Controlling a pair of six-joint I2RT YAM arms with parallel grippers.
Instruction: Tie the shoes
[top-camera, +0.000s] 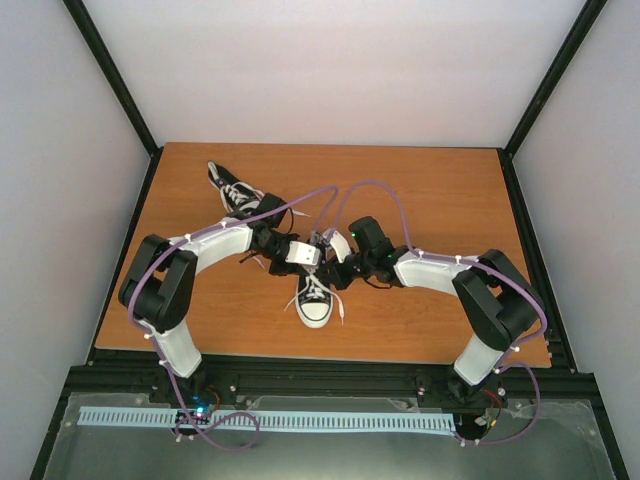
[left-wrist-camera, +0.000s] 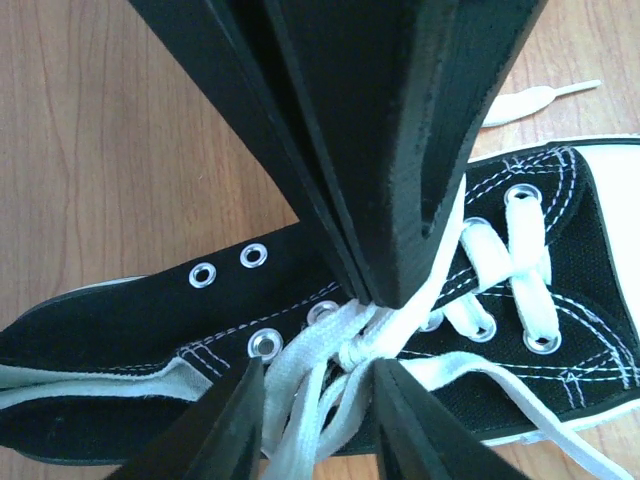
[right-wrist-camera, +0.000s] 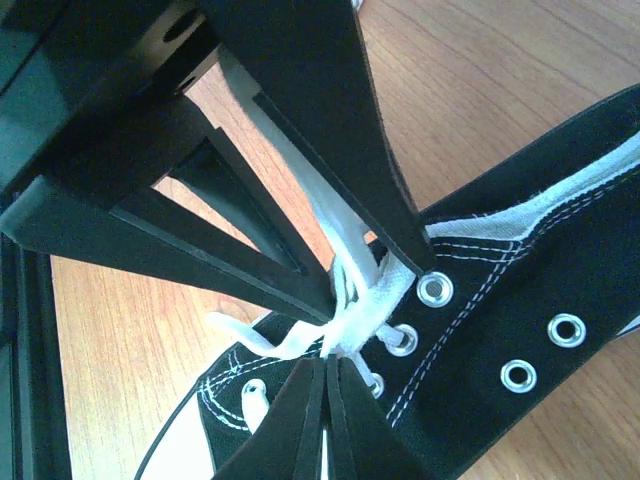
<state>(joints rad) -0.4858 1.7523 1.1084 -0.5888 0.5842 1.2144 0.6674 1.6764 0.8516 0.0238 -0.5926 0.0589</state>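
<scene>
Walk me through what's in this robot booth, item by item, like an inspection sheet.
Surface: brown wooden table.
Job's things: near shoe lies with its toe toward the arms, laces not yet in a bow; far shoe lies at back left, apart from both end effectors.
Clutter: nothing seen.
End effectors: left end effector open, laces running between its fingers; right end effector shut on the laces where they cross.
Cables: purple cables loop along both arms.
Surroundings: white walls, black frame.

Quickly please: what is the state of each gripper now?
Left gripper: open, straddling the white laces.
Right gripper: shut on the white laces.
</scene>
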